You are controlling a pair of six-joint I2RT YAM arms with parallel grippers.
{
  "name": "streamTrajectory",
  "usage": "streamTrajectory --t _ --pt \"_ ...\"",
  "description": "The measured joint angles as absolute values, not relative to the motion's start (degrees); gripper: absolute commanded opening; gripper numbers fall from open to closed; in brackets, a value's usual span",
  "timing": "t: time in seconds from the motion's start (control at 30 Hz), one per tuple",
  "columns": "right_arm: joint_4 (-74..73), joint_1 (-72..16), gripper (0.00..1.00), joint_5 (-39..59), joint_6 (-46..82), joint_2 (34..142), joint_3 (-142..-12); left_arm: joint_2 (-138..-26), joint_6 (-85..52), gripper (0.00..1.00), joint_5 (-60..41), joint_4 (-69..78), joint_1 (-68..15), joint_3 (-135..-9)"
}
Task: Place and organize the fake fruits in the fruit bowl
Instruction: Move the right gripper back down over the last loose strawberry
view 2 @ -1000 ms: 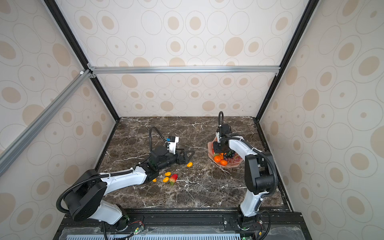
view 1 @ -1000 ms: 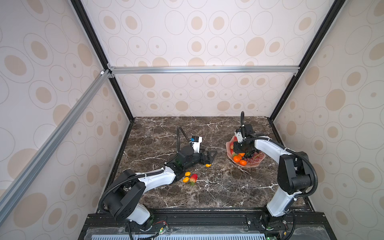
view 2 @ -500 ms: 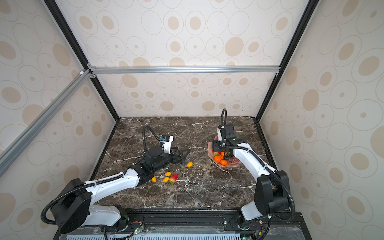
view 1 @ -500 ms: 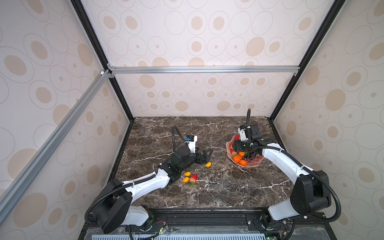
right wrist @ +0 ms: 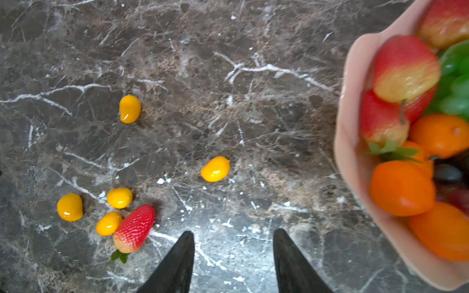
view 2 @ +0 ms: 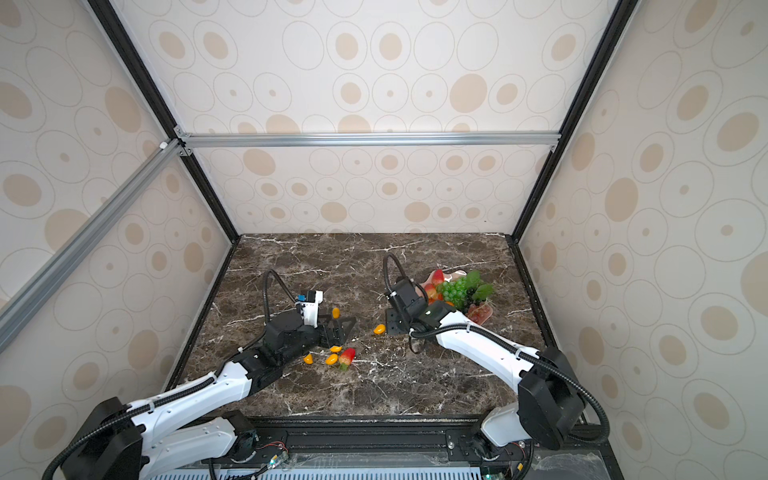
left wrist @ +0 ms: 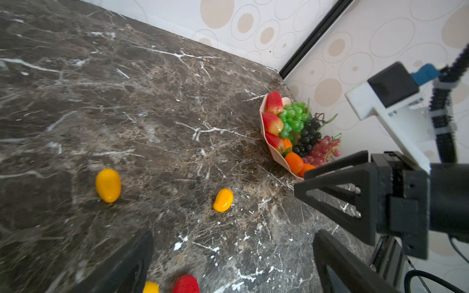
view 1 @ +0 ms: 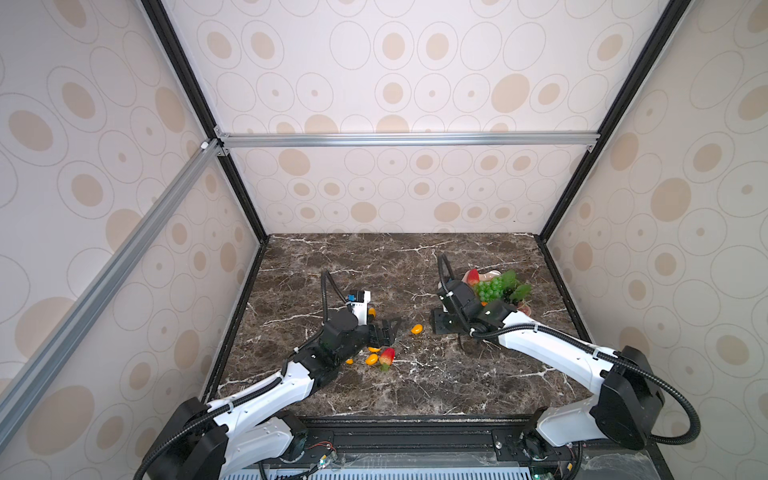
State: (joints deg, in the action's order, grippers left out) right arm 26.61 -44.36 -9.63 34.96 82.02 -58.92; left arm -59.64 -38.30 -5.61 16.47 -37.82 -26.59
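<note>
Since a second ago my right gripper (view 1: 442,322) has come off the fruit bowl (view 1: 493,273). It now hangs low over the table (view 1: 415,386) at the bowl's near left. Its jaws are apart with nothing between them in the right wrist view. My left gripper (view 1: 388,330) has drawn back leftward from the lone oval fruit (view 1: 417,329), which has stayed put. Its jaws stand wide and empty.

The bowl sits far right, a shallow pale pink dish with a wavy, shell-like rim. Along its left side lie three red strawberries (left wrist: 272,123). Beside them are a green grape bunch (left wrist: 294,119) with leaves and a dark grape bunch (left wrist: 308,138). A red grape bunch (left wrist: 323,149) spills over the right edge, and glossy round oranges (left wrist: 294,162) fill the near end. In both top views my right forearm (view 1: 540,336) crosses the bowl's near part and hides most of the oranges.

The table is dark brown marble with white veins. The lone oval fruit, smooth and yellow-orange, lies between my two grippers, just left of the right one. A second oval fruit (view 1: 372,311) lies further left and far, beside my left wrist camera mount (view 1: 359,301). Just near of my left gripper, three more oval fruits (right wrist: 119,197) cluster around a loose strawberry (right wrist: 134,228). That strawberry is dimpled with green leaves and touches one of them.
</note>
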Motion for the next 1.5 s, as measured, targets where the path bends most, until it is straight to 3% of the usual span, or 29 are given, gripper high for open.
streamTrajectory --t 0.33,0.73,1.13,1.5 --pt "24.3 -57.3 0.5 -13.7 47.6 88.9 -58.4 -47.5 -39.6 0.99 -6.8 5.4 -29.6 -22.7" --pt "23.0 -69.1 0.52 -14.0 55.6 95.5 -62.1 -35.0 -40.1 0.99 -8.9 -5.9 -25.3 -19.9" --pt "22.5 -69.7 0.55 -13.0 56.6 101.6 -67.0 -33.1 -41.0 0.99 -10.4 -8.3 -24.1 -18.1" --pt "25.4 -69.6 0.51 -12.9 56.8 106.6 -70.6 -34.0 -40.9 0.99 -10.9 -7.8 -23.8 -18.1"
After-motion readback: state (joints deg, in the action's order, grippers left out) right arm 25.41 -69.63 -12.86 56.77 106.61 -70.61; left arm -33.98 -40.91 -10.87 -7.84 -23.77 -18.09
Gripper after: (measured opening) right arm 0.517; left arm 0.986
